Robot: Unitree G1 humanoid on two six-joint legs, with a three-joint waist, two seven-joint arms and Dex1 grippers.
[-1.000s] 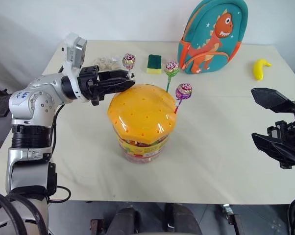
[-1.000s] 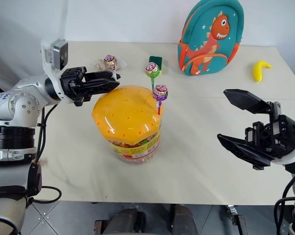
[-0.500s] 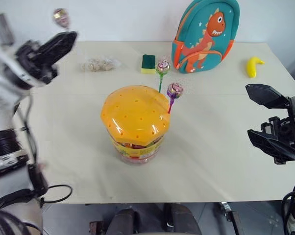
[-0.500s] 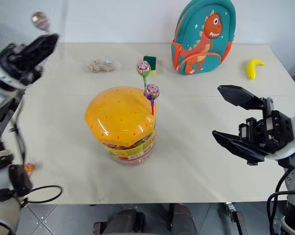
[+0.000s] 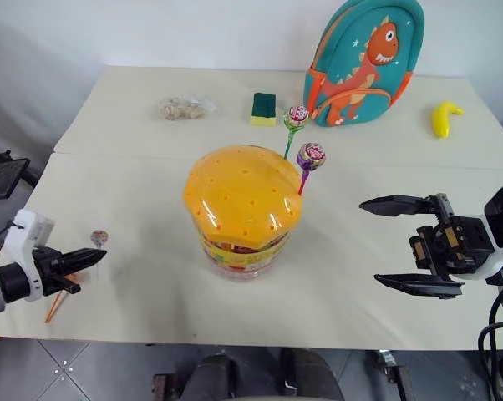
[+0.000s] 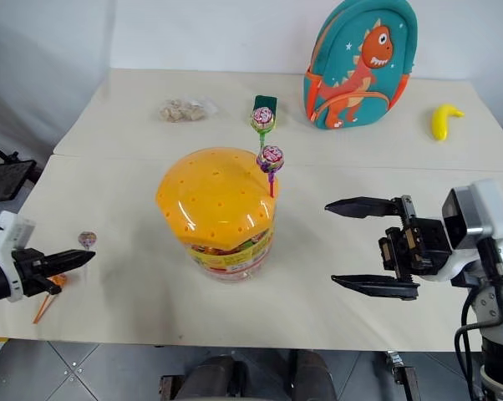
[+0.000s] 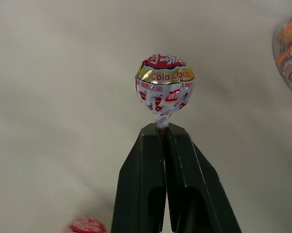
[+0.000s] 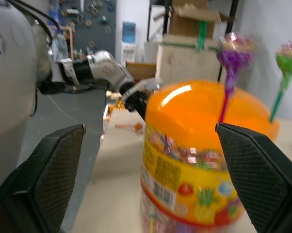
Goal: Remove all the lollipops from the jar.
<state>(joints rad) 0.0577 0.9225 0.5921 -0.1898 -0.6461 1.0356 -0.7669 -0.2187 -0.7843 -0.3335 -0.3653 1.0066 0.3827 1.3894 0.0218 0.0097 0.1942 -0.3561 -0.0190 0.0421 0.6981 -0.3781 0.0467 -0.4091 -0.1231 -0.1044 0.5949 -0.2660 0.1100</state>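
lollipops: two stand in the lid of the jar (image 5: pixel 242 213) at its 1 o'clock edge, the purple-stick lollipop (image 5: pixel 311 156) nearer, the green-stick lollipop (image 5: pixel 296 117) behind it.
held lollipop: the left gripper (image 5: pixel 86 259), at 8 o'clock from the jar near the table's front-left corner, is pressed together on a wrapped lollipop (image 5: pixel 99 238) just under its head.
left wrist view: the wrapper reads "cola" in gold and red; another red wrapped sweet (image 7: pixel 87 226) lies below.
right gripper: (image 5: pixel 406 245) spread wide, at 3 o'clock from the jar, holding nothing.
right wrist view: sweets and a barcode label on the jar wall; shelves and boxes beyond.
table: (image 5: pixel 134 192) pale, with a seam across.
far edge: snack bag (image 5: pixel 183 107) at 11 o'clock, sponge (image 5: pixel 263 108) at 12, dinosaur backpack (image 5: pixel 362 63) at 1, banana (image 5: pixel 443 117) at 2.
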